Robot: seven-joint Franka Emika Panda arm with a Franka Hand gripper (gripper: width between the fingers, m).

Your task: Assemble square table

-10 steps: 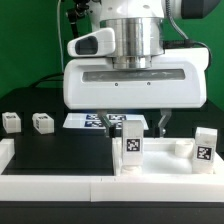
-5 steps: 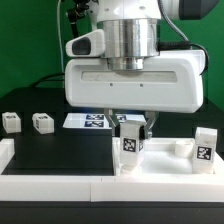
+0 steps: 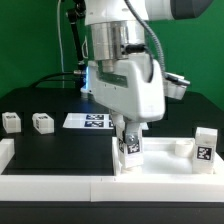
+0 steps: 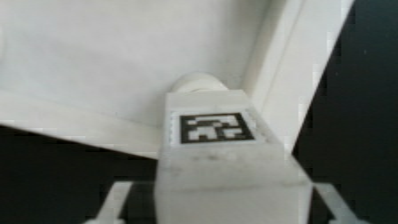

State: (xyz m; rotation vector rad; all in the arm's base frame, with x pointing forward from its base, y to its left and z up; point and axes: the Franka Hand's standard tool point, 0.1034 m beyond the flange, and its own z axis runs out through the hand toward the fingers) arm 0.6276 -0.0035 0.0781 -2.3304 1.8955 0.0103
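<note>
One leg (image 3: 131,152) is in the claw (image 3: 129,138), now rotated edge-on.

Bright, even overhead light, soft shadows, low resolution, slight blur throughout, wrist view softest.

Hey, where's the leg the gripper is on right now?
In the exterior view, the leg stands upright on the slab near its left edge, held by the gripper, in front of the right part of the marker board.
</note>
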